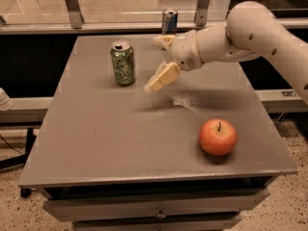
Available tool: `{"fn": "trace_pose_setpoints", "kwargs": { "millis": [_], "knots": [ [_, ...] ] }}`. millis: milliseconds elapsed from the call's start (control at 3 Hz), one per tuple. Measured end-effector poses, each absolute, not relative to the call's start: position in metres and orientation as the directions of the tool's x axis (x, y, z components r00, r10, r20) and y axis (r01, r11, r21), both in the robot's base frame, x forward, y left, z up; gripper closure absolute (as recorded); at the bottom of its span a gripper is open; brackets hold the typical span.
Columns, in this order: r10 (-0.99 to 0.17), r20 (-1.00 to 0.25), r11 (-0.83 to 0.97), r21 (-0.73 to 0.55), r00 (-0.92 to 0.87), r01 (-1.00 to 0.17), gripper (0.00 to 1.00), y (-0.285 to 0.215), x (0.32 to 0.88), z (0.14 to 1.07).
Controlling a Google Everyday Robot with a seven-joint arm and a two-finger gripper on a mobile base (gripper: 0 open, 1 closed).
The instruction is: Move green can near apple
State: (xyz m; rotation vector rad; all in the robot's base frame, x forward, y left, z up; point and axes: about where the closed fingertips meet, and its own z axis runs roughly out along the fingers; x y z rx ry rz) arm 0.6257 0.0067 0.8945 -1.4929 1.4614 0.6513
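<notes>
The green can (123, 63) stands upright at the back left of the grey table (106, 138). The red-orange apple (218, 136) sits near the front right of the table. My gripper (154, 63) hangs over the table just right of the green can, held above the surface. It is open and empty, with one cream finger (163, 77) pointing down-left and the other (163, 40) further back. The gripper does not touch the can. The white arm (250, 32) reaches in from the right.
A slimmer blue-and-silver can (169, 21) stands at the table's back edge, behind the gripper. A metal railing (72, 6) runs behind the table. A drawer front (159, 208) sits under the table's front edge.
</notes>
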Motion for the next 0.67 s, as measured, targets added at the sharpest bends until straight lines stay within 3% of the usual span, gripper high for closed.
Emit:
{"fn": "trace_pose_setpoints", "kwargs": {
  "millis": [667],
  "knots": [
    [-0.382, -0.921, 0.184, -0.155, 0.075, -0.971, 0.00, 0.066, 0.647, 0.888]
  ]
}}
